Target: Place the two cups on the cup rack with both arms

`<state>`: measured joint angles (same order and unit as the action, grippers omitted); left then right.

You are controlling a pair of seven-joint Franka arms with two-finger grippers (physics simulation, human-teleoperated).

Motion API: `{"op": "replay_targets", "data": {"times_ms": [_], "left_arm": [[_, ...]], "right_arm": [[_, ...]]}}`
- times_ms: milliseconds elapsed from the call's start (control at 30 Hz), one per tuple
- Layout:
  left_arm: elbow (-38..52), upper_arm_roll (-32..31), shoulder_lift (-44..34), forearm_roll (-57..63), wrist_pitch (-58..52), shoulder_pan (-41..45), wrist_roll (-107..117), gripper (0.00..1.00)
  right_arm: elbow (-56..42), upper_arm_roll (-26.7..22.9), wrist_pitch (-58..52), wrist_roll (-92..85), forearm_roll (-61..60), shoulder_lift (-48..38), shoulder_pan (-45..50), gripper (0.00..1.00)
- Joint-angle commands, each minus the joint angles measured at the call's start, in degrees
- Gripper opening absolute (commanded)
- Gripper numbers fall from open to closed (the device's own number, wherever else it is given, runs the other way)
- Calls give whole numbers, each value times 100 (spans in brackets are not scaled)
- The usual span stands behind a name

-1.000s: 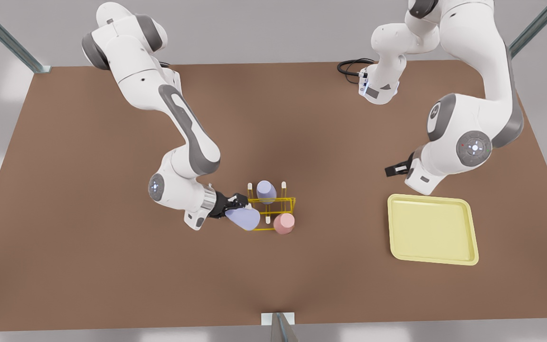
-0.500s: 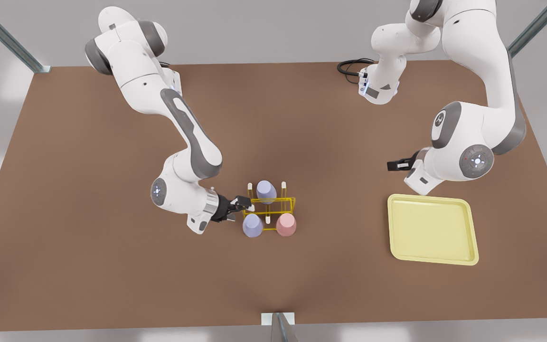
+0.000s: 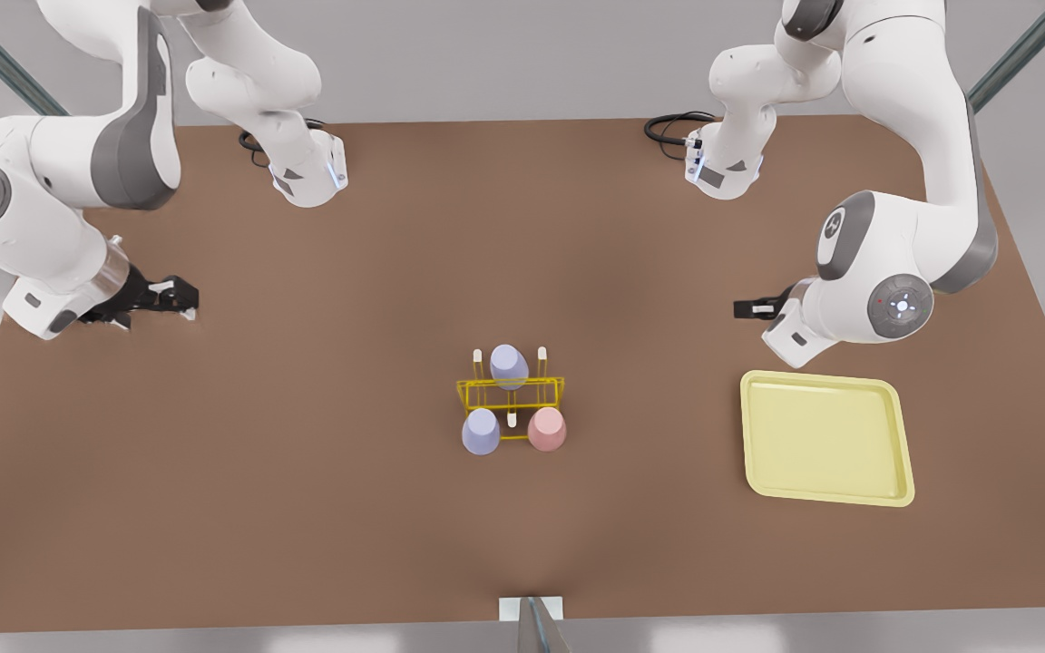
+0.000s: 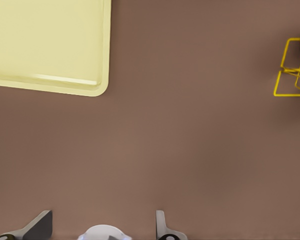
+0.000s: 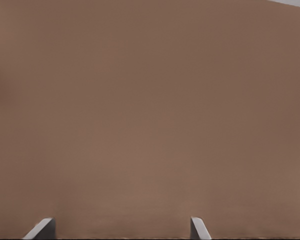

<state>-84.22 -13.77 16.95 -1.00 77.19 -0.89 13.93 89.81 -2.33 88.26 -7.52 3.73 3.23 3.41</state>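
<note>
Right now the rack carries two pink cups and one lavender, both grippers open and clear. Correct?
No: the front view shows two lavender cups, rear lavender cup and front lavender cup, plus one pink cup on the cup rack. Left gripper and right gripper are open and clear.

No words, numbers, labels or brand names can be read anywhere. The nearest thing to a sign is a small round emblem on a grey joint cap of the arm [image 3: 849, 238] at the front view's right, too small to make out as lettering. The round joint faces carry tiny lit dots, one at the far left of the frame and one at the right, but no characters.
</note>
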Motion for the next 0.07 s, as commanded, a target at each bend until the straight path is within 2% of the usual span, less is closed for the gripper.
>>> {"op": "replay_targets", "data": {"times_ms": [0, 33], "left_arm": [[2, -3, -7, 3, -20, 2, -286, 100], [20, -3, -7, 12, -20, -7, -286, 100]], "right_arm": [[134, 83, -556, 717, 154, -112, 28, 100], [151, 83, -556, 717, 146, -121, 28, 100]]}}
